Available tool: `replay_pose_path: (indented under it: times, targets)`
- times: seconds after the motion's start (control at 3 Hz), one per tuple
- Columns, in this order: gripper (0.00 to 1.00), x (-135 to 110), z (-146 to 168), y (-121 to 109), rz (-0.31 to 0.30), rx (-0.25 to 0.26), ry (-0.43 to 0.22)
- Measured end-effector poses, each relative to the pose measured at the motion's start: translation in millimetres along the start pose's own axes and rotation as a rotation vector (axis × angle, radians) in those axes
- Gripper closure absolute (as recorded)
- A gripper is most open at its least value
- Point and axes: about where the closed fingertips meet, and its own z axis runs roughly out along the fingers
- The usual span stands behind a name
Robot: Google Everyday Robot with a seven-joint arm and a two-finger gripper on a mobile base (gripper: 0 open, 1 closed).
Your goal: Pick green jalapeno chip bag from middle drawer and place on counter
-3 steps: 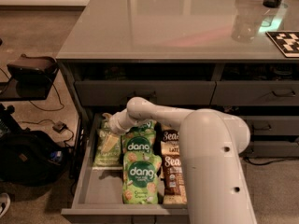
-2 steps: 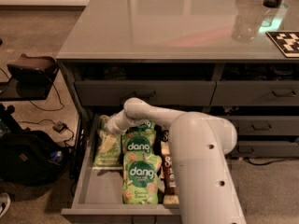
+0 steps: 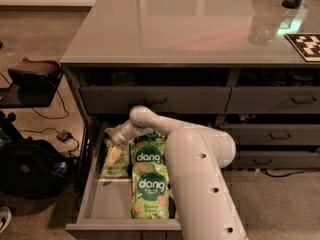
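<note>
The middle drawer (image 3: 88,189) is pulled open below the counter (image 3: 175,29). The green jalapeno chip bag (image 3: 114,160) lies flat at the drawer's back left. My gripper (image 3: 113,136) is down inside the drawer, right over the far end of that bag. I cannot tell whether it touches the bag. My white arm (image 3: 200,174) reaches in from the lower right and hides the drawer's right side.
Three brighter green "dang" bags (image 3: 150,189) lie in the drawer's middle, right of the jalapeno bag. Closed drawer fronts with bar handles (image 3: 295,100) sit above and to the right. A clear glass (image 3: 262,29) and a checkered tag (image 3: 306,45) stand on the counter. A black backpack (image 3: 25,169) is on the floor at left.
My arm's thick link has swung left and now covers the brown bags at the drawer's right. The gripper stays over the far end of the jalapeno bag.
</note>
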Motion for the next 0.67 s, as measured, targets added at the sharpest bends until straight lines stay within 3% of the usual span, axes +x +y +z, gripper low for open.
replay_pose_path:
  times: [0.67]
  targets:
    - [0.0,10.4,9.8,8.6,0.08,-0.022,-0.008]
